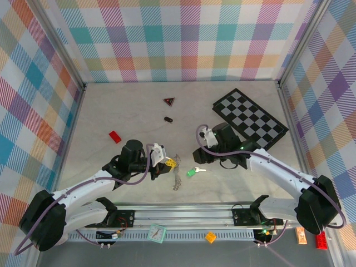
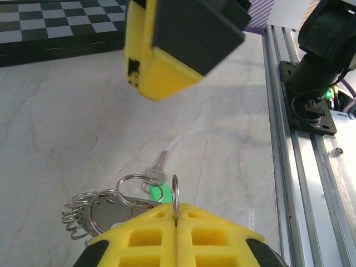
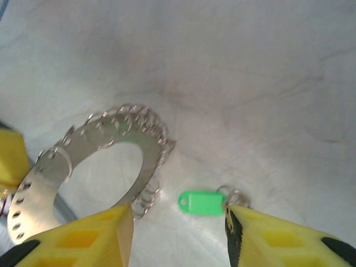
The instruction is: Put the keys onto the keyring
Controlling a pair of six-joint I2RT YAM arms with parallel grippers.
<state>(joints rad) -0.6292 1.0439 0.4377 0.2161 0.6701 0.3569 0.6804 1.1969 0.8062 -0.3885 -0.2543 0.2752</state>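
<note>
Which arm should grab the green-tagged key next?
Right. The right gripper is open, with the green-tagged key lying on the table just ahead of its fingertips. The left gripper is shut on the keyring.

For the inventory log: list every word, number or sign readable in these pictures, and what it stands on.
No text can be read.
Green tag: blank on the side shown.
Clock: face too small to read.
Triangle: any mark too small to read.

Bare table (image 1: 183, 139) just beyond the keyring (image 1: 177, 178)
</note>
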